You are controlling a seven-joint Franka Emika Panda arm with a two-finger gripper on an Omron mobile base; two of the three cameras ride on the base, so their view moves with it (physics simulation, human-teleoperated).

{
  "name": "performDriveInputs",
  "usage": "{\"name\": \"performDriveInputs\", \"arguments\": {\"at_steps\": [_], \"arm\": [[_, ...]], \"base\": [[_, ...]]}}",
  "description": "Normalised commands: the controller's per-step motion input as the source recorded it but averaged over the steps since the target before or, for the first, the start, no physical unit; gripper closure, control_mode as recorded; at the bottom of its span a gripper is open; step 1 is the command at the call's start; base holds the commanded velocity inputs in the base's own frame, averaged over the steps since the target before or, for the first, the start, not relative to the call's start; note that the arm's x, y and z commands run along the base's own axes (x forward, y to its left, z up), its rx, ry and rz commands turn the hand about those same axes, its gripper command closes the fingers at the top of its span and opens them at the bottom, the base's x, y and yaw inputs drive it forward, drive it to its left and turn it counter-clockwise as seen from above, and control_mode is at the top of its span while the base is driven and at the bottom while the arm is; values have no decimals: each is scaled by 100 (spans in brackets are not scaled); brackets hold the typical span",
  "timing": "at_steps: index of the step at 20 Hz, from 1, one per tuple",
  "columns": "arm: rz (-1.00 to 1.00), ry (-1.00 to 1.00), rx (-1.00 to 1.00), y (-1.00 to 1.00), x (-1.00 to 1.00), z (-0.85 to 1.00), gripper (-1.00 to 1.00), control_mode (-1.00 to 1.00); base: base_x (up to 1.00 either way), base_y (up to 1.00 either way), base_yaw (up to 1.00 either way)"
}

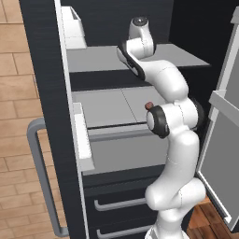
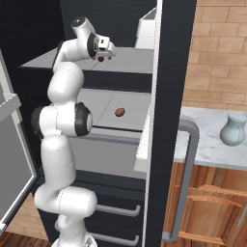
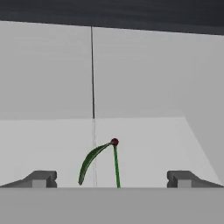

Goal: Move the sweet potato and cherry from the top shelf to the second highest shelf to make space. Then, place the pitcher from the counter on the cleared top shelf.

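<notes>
The cherry [image 2: 101, 59] is a tiny dark red ball on the mid-grey top shelf [image 2: 132, 61], right under my gripper [image 2: 108, 52]. In the hand view its green stem and leaf [image 3: 116, 164] rise between my two wide-apart fingertips [image 3: 41, 178]; my gripper [image 3: 113, 179] is open and holds nothing. The sweet potato [image 2: 119, 112], a reddish-brown lump, lies on the paler second highest shelf [image 2: 94, 103]; in the left base view the sweet potato [image 1: 148, 106] peeks out beside my arm. The pale blue-green pitcher [image 2: 233, 128] stands on the marbled counter [image 2: 202, 135].
The fridge doors stand open on both sides. One door carries a white bin [image 1: 72, 25], a lower rail [image 1: 83, 137] and a grey handle [image 1: 39, 177]. Dark drawers with grey handles [image 1: 116, 203] sit below the shelves. Wooden cabinet fronts [image 2: 207, 207] are under the counter.
</notes>
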Motion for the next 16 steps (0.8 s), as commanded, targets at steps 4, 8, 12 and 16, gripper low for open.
{"name": "performDriveInputs", "arguments": {"at_steps": [4,8,12,16], "arm": [[0,0,-4,0,-9,-31,100,-100],[0,0,-4,0,-17,-29,100,-100],[0,0,-4,0,-8,-26,100,-100],[0,0,0,0,1,-2,100,-100]], "base": [[0,0,0],[0,0,0],[0,0,0],[0,0,0]]}}
